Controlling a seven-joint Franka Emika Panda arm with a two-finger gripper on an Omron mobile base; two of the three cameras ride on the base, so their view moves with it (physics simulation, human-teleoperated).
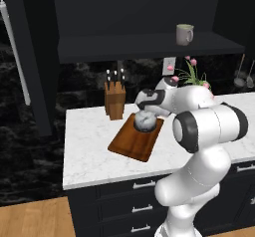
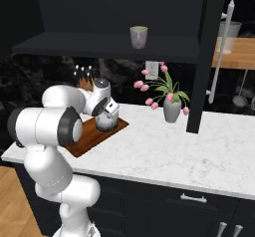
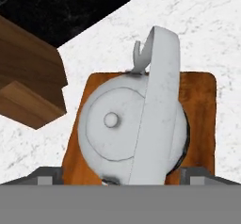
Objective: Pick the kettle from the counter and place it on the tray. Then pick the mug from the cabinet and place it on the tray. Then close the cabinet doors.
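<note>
Drawers (image 1: 142, 208) with silver pulls sit lowest and nearest, dark, under the white marble tabletop (image 1: 89, 156).

The arm reaches forward over the tabletop, and the hand (image 1: 145, 112) hangs just above the kettle (image 1: 145, 121). In the hand view the two fingertips (image 3: 47, 177) stand wide apart, one to each side of the kettle body (image 3: 117, 129), with clear space between them and the metal — the hand is open and holds nothing.

The kettle stands upright on the tray (image 1: 133, 144), toward the tray's far end. Its lid knob is up, its handle arches over the top, and the short spout points away from the hand camera. The tray — a reddish-brown board — lies flat on the tabletop, set at an angle to the front edge.

Just beyond the tray stands a light-wood knife block (image 1: 115, 99), upright, close to the tray's far corner but apart from it. Further right along the tabletop, a grey vase with pink flowers (image 2: 171, 106), well apart from the tray.

Above and behind: the black cabinet (image 1: 129, 12) is open. The mug (image 1: 184, 34) stands upright on its shelf (image 1: 144, 47), toward the right side. One door (image 2: 204, 57) hangs open at the right, with its long silver bar handle (image 2: 221, 52) showing.
</note>
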